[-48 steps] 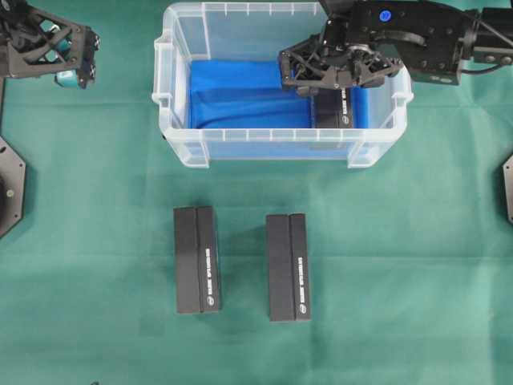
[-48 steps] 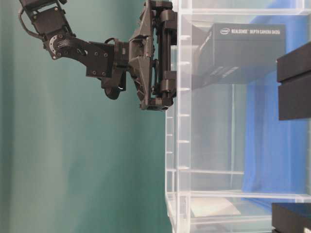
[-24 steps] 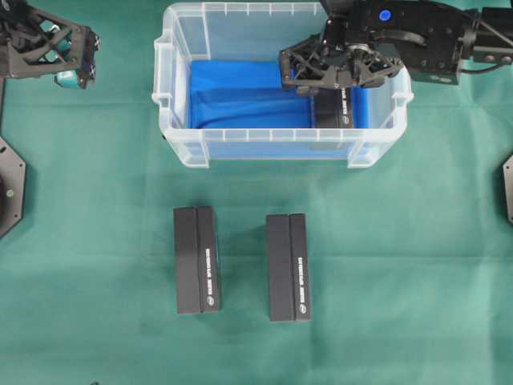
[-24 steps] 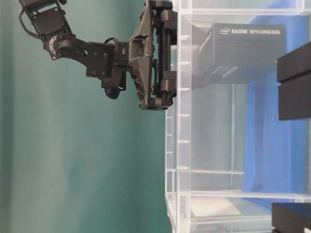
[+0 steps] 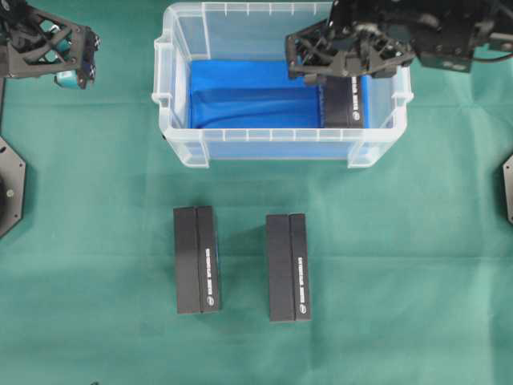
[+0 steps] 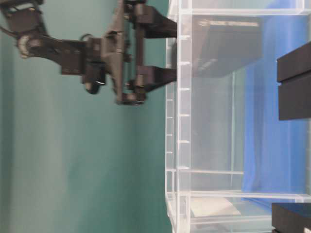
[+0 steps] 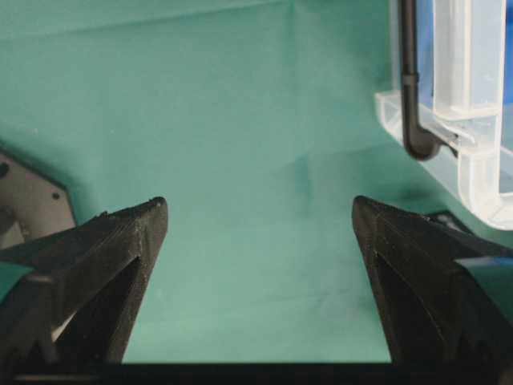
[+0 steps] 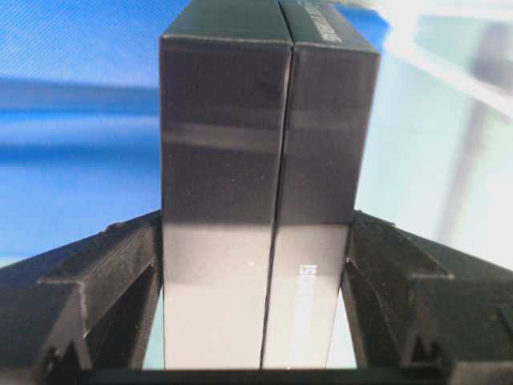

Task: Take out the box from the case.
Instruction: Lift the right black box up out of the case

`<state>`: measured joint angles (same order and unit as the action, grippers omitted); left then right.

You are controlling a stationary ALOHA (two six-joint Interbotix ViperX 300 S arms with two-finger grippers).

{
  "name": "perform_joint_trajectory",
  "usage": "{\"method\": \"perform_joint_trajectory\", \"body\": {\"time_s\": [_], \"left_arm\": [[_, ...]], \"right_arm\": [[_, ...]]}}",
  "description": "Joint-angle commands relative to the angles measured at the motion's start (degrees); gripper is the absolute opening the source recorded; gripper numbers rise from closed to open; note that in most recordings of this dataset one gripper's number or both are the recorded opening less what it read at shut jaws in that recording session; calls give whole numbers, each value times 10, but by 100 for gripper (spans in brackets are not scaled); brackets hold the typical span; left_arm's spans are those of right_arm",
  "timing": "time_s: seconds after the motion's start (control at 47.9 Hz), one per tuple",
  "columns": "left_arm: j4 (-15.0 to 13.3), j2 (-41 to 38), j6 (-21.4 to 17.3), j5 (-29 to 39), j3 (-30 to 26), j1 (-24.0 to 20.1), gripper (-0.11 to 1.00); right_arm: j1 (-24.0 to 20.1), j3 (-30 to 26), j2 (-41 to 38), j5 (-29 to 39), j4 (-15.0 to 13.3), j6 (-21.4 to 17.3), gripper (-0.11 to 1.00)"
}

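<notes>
At the top middle of the overhead view sits the case (image 5: 183,120), a clear plastic bin with a blue cloth (image 5: 240,96) on its bottom. Inside it, at the right end, is the black box (image 5: 346,104). The right gripper (image 5: 350,66) reaches down over the box, and in the wrist view its fingers (image 8: 104,277) press on both sides of the box (image 8: 264,160), holding it. Far off in the upper left corner, the left gripper (image 5: 76,56) hangs over the green desk (image 5: 401,257) with its fingers (image 7: 120,249) spread wide and nothing between them. Two more black boxes (image 5: 197,259) (image 5: 288,267) lie side by side on the desk below the case.
</notes>
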<state>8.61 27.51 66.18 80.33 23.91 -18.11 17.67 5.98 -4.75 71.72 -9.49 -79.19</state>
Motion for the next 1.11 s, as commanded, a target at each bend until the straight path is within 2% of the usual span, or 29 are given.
{"method": "perform_joint_trajectory", "body": {"time_s": [0.0, 0.188, 0.773, 1.086], "left_arm": [[0, 7, -3, -2, -5, -3, 96], [0, 7, -18, -3, -6, -10, 96], [0, 7, -17, -3, -7, -11, 96], [0, 7, -17, -3, -7, -11, 96]], "right_arm": [[0, -31, 32, 25, -4, 2, 67], [-2, -67, 50, 74, -4, 4, 67], [-14, -197, 59, 217, -4, 19, 67], [-20, -210, 59, 227, -5, 19, 67]]}}
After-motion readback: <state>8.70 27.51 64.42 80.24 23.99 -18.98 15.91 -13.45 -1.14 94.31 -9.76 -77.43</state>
